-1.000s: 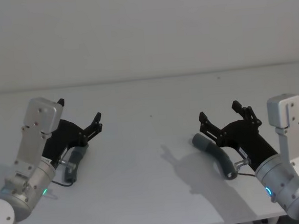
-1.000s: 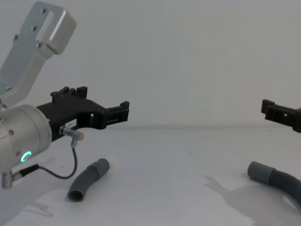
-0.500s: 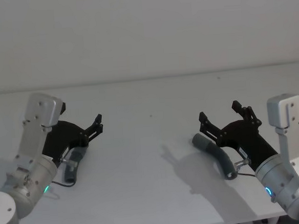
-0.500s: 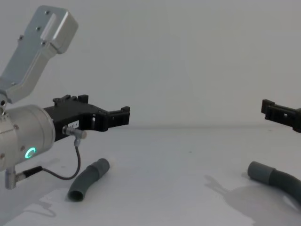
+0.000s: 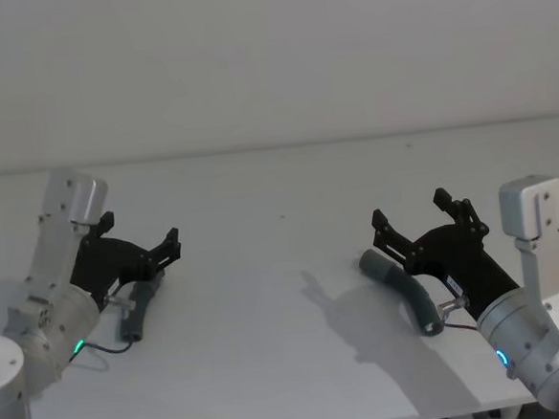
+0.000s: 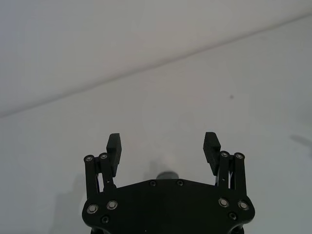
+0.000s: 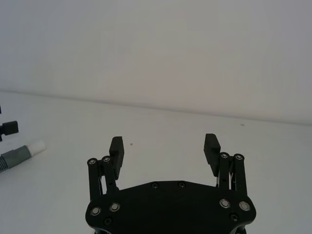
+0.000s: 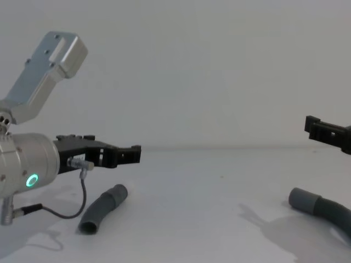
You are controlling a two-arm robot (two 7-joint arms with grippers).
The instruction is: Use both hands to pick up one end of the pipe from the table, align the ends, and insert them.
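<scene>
Now I'm at the approach: black plastic left pincer (image 5: 139,233) and right pincer (image 5: 410,209) hang open over the white tabletop (image 5: 283,257), each above its piece: short bent grey ribbed hose (image 5: 133,313) lower left, longer hose (image 5: 407,294) lower right. Next, I'd descend and grip.

text=none legible | small white label (image 5: 453,280) on body of right claw (image 5: 410,207) | print too small to read
</scene>
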